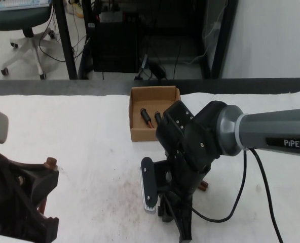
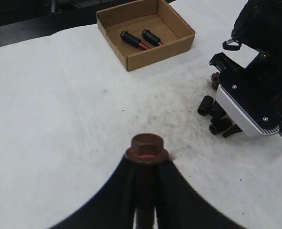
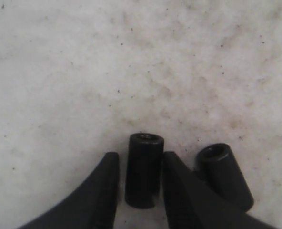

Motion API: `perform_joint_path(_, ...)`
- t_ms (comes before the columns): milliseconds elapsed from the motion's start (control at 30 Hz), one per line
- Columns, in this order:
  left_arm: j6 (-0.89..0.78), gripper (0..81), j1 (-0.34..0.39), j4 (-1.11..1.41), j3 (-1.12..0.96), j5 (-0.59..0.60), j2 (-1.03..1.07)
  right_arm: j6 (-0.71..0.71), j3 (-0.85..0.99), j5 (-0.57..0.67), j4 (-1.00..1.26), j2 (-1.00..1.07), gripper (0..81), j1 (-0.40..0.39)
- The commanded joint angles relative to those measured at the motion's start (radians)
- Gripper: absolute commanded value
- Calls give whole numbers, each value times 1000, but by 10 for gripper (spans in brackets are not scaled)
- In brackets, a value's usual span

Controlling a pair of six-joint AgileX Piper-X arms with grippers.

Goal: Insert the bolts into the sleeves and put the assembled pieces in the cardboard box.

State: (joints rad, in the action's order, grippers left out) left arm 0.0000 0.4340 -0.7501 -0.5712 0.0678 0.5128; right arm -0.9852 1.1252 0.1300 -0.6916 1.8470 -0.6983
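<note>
Closest to us, down at the near left, the left gripper (image 2: 146, 163) has its two fingers pinched tight on the shank of a copper bolt (image 2: 146, 146). The hexagonal flanged head pokes out just past the fingertips, and the whole thing hangs above the stained white cloth (image 1: 89, 131) that covers the bench. Moving across towards the middle, the cardboard box (image 1: 155, 92) sits at the far side of the cloth, open at the top. Two assembled pieces lie side by side on its floor, one (image 2: 130, 39) next to the other (image 2: 152, 36), each with a black sleeve at one end and a reddish shank sticking out. Further right, the right gripper (image 3: 141, 157) is down at the cloth, well in front of the box. Its jaws are parted only a little, straddling a black sleeve (image 3: 143, 181) that lies between them. One finger looks to be against it, while a thin strip of cloth shows on the other side. A second sleeve (image 3: 224, 174) lies just beside that gripper, partly tucked behind one finger. A loose bolt (image 1: 203, 186) rests on the cloth just to its right.
</note>
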Motion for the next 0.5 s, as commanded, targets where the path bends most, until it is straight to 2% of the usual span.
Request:
perform_joint_path(0, 0, 2, -1, 5, -1, 2, -5, -3, 7, 19, 4, -2, 300, -1)
perform_joint_path(100, 0, 2, -1, 5, -1, 2, -5, -3, 7, 19, 4, -2, 279, -1)
perform_joint_path(167, 0, 2, -1, 5, -1, 2, -5, -3, 7, 19, 4, -2, 201, -1)
perform_joint_path(267, 0, 2, -1, 5, -1, 2, -5, -3, 7, 19, 4, -2, 25, -1)
perform_joint_path(300, 0, 2, -1, 5, -1, 2, -5, 1, 7, 19, 4, -2, 6, -1)
perform_joint_path(467, 0, 2, -1, 5, -1, 2, -5, 29, 7, 19, 4, -2, 6, -2)
